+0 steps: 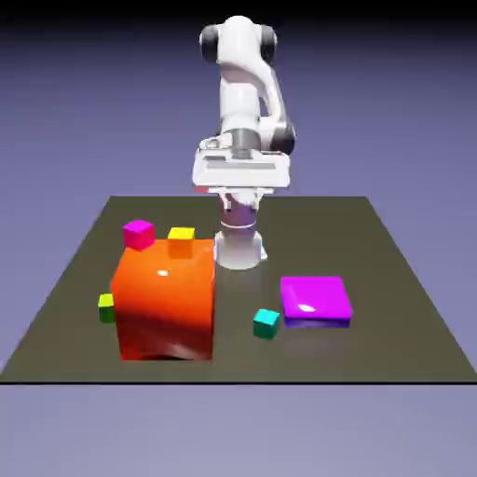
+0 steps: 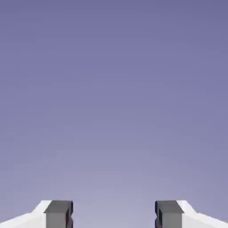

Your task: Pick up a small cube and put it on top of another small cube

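My jaws [image 2: 114,216] stand wide apart with nothing between them; through my own camera I see only the plain blue-violet backdrop. From outside, my hand is folded up high by my base, well apart from every cube. On the dark counter [image 1: 401,307] lie the small cubes: a pink cube [image 1: 138,234] on top of the big orange block and a yellow cube [image 1: 181,234] behind it, a green cube [image 1: 106,306] touching its side toward the exterior view's left, and a teal cube [image 1: 266,322] just beside the flat magenta block [image 1: 317,300].
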